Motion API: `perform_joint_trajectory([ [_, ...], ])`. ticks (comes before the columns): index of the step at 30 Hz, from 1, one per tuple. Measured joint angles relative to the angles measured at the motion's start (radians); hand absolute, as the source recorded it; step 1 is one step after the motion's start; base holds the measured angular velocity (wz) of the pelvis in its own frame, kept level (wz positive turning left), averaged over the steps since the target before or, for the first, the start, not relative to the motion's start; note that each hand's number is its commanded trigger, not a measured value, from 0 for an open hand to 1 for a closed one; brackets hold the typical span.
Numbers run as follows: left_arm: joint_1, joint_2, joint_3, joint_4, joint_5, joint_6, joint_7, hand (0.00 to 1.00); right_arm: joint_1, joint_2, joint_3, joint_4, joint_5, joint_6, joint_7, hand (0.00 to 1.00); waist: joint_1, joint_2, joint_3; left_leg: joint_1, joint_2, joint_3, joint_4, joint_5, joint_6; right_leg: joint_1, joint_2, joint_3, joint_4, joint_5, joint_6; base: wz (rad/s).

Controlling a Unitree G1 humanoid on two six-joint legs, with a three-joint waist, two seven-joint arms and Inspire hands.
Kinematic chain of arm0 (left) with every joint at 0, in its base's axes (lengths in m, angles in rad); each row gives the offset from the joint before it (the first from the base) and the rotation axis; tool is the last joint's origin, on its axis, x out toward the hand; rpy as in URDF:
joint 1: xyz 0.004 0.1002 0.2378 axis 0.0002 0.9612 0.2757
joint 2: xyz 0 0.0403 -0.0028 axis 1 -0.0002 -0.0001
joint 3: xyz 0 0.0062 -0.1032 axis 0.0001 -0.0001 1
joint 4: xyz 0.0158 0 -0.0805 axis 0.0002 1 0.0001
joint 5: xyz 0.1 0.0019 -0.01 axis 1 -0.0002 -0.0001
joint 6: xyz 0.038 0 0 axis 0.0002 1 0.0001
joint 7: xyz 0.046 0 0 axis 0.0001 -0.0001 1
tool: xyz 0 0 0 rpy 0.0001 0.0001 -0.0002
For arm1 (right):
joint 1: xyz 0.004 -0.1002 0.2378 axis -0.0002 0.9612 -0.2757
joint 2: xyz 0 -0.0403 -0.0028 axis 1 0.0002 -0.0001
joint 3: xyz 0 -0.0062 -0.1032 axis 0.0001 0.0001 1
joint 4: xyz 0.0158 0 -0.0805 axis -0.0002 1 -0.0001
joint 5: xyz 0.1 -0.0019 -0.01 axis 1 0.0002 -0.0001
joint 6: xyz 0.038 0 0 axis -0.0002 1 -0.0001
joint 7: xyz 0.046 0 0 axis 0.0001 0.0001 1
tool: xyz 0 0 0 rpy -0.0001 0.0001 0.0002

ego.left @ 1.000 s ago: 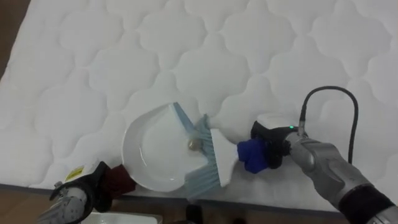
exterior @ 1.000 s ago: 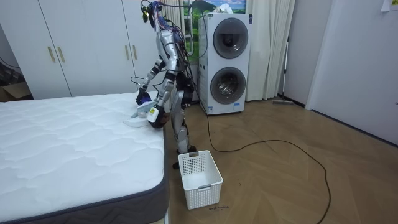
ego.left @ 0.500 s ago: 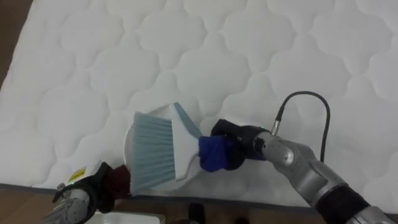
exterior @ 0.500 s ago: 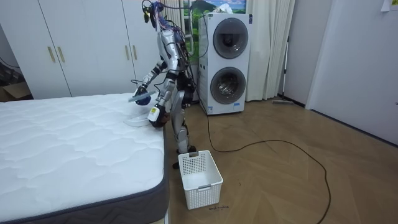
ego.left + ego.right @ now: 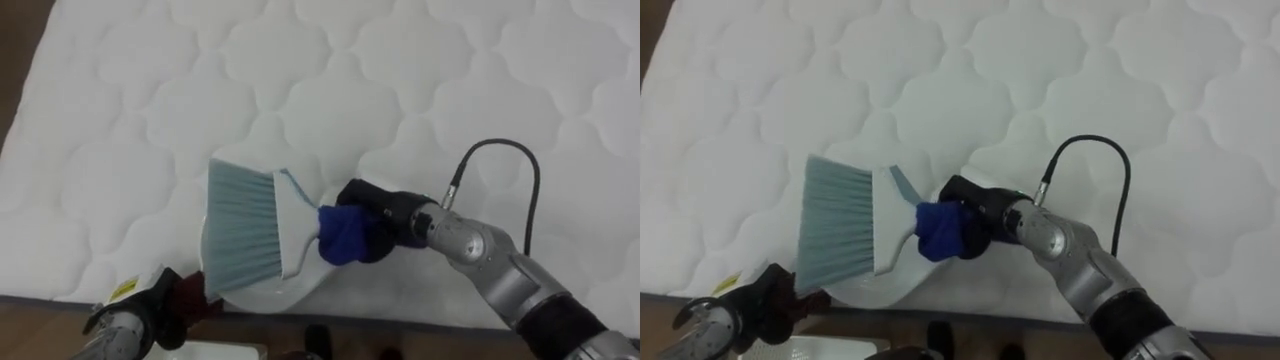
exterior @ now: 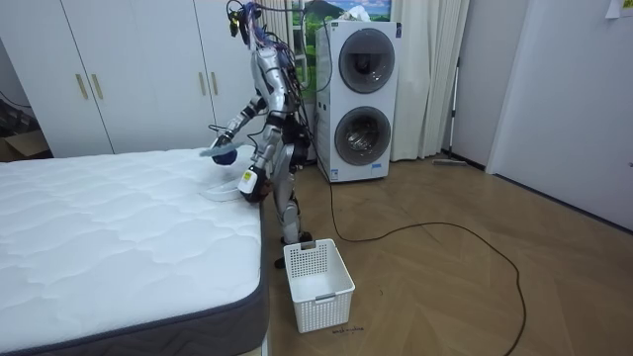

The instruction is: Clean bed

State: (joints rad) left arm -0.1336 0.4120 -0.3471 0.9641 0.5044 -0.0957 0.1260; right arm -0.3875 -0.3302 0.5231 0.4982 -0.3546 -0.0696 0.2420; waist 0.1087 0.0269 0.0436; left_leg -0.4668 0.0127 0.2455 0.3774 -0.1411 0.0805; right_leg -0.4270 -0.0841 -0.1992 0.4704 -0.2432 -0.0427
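right hand [image 5: 380,226] grips brush [image 5: 245,232], seemingly above dustpan [image 5: 282,293].

The robot stands at the corner of the bed [image 6: 119,247], left of the frame's centre, leaning over it. Its right hand [image 6: 229,145] holds a brush [image 6: 219,152] above a white dustpan [image 6: 222,191], which its left hand [image 6: 247,180] holds at the mattress edge. A white basket [image 6: 318,284] stands on the floor at lower centre, with stacked washing machines [image 6: 358,99] at upper centre.
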Motion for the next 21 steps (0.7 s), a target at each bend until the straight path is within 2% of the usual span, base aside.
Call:
perform_joint_trajectory([
  [5,0.007,-0.001,0.022,0.002,0.001,-0.024,0.002,1.00,0.006,-0.011,-0.037,0.068,0.025,-0.050,-0.083,1.00,-0.003,-0.015,-0.0011,0.020,-0.005,-0.002,-0.010,0.001,0.001,0.019,-0.003,-0.002,-0.006,-0.001,0.004,0.02],
  [6,0.008,-0.001,0.023,0.003,0.000,-0.026,0.002,1.00,0.007,-0.011,-0.041,0.083,0.043,-0.055,-0.091,0.79,-0.005,-0.016,-0.0012,0.026,-0.005,-0.002,-0.010,0.001,0.001,0.024,-0.003,-0.003,-0.007,-0.001,0.004,0.00],
  [9,0.019,0.003,0.030,0.014,-0.016,-0.035,0.024,1.00,0.026,-0.021,-0.082,0.122,0.110,-0.069,-0.144,0.39,-0.026,-0.022,-0.0032,0.042,-0.006,-0.005,-0.011,0.001,0.001,0.046,-0.003,-0.006,-0.015,-0.002,0.005,0.03],
  [11,0.021,0.003,0.033,0.012,-0.023,-0.036,0.041,1.00,0.039,-0.023,-0.120,0.123,0.149,-0.075,-0.179,0.01,-0.039,-0.022,-0.0032,0.038,-0.005,-0.006,-0.005,0.001,0.001,0.048,-0.002,-0.009,-0.021,-0.002,0.005,0.02],
  [16,0.021,0.003,0.103,-0.003,-0.019,-0.070,0.074,1.00,0.096,-0.024,-0.273,0.136,0.275,-0.112,-0.289,0.00,-0.055,-0.027,-0.0063,0.047,-0.005,-0.011,-0.002,0.001,0.002,0.062,-0.002,-0.012,-0.026,-0.001,0.007,0.02],
  [18,0.023,0.004,0.133,-0.014,-0.018,-0.078,0.108,1.00,0.098,-0.034,-0.317,0.144,0.301,-0.119,-0.337,0.00,-0.065,-0.030,-0.0077,0.048,-0.005,-0.011,-0.003,0.001,0.002,0.064,-0.001,-0.013,-0.027,0.000,0.007,0.02],
  [19,0.033,0.004,0.155,-0.034,-0.014,-0.084,0.132,1.00,0.103,-0.041,-0.348,0.165,0.334,-0.139,-0.361,0.00,-0.079,-0.030,-0.0085,0.055,-0.005,-0.015,-0.003,0.001,0.002,0.077,-0.001,-0.019,-0.035,0.000,0.008,0.15],
  [21,0.059,0.006,0.192,-0.082,-0.010,-0.105,0.172,1.00,0.154,-0.069,-0.408,0.167,0.410,-0.150,-0.402,0.00,-0.084,-0.035,-0.0144,0.080,-0.009,-0.028,-0.013,0.001,0.002,0.114,0.001,-0.032,-0.057,0.001,0.009,0.17],
])
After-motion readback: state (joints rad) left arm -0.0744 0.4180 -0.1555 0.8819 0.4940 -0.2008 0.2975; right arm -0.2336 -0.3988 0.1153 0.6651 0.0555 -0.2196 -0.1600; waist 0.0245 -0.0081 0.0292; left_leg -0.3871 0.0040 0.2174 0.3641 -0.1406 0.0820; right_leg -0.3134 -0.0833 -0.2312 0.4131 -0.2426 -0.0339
